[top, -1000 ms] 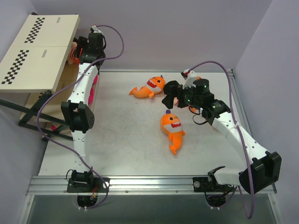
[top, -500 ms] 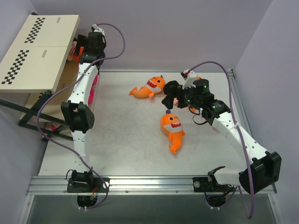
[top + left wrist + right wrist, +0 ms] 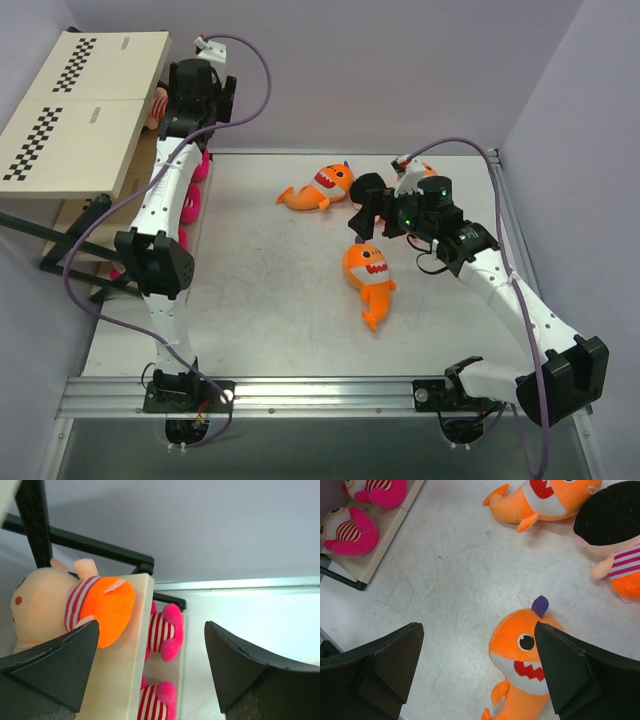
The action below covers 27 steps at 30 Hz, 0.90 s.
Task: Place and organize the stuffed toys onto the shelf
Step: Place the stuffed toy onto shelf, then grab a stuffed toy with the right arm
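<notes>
Nearest the arm bases, on the grey table, we see an orange shark lying toothy mouth up, its tail toward 6 o'clock. At its 12 o'clock our right gripper hangs over the table, jaws spread wide with nothing between them. From the right wrist, the shark's head shows below the gap, close to the finger on the 3 o'clock side. A second shark lies at that gripper's 10 o'clock, apart from it, and a black-headed doll in a striped shirt lies at 2 o'clock in the wrist view.

Farthest, at the table's 10 o'clock, the left gripper faces the shelf, its jaws also wide and empty. At 9 o'clock in its wrist view a cream-faced doll with an orange bottom lies on the shelf by one finger; we cannot tell whether they touch. Two pink striped dolls lie on a lower tier.
</notes>
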### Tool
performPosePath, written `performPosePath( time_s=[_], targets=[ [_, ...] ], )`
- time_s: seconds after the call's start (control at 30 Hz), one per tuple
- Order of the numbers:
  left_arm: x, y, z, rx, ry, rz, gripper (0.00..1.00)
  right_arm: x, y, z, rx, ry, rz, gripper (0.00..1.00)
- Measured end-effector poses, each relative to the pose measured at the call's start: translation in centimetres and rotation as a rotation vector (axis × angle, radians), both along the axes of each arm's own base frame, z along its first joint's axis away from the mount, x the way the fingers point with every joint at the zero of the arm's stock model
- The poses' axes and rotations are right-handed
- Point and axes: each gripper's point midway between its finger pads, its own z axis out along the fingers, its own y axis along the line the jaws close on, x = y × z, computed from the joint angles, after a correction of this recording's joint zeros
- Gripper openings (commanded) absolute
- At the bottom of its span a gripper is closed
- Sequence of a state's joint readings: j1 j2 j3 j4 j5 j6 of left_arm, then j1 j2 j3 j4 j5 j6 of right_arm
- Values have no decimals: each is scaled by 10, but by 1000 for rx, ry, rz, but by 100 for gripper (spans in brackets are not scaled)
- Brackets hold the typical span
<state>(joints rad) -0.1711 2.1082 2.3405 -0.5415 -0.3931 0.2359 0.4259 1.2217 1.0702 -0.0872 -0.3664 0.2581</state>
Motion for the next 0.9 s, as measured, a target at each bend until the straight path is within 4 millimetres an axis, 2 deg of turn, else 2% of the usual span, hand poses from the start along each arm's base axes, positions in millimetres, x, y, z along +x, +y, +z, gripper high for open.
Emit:
performPosePath(
  time_s=[0.17, 0.33, 0.5, 0.63, 0.7, 0.9],
  targets=[
    [-17, -12, 32, -60, -68, -49, 94, -3, -4, 13, 10, -37, -10, 100],
    [-45, -30, 45, -133, -80, -121, 94, -1, -13, 15, -3, -56, -64, 99],
    [-93, -70, 39, -208, -65, -260, 94, 7, -30, 7, -39, -45, -170, 99],
    [-149, -114, 20, -236, -32, -402, 94, 12, -48, -3, -81, -27, -268, 99],
    [-174, -127, 8, -256, -13, -455, 94, 14, -58, -7, -104, -24, -319, 100],
    [-228, -118, -24, -320, 15, -474, 94, 22, -89, -16, -177, -21, -491, 98]
  ],
)
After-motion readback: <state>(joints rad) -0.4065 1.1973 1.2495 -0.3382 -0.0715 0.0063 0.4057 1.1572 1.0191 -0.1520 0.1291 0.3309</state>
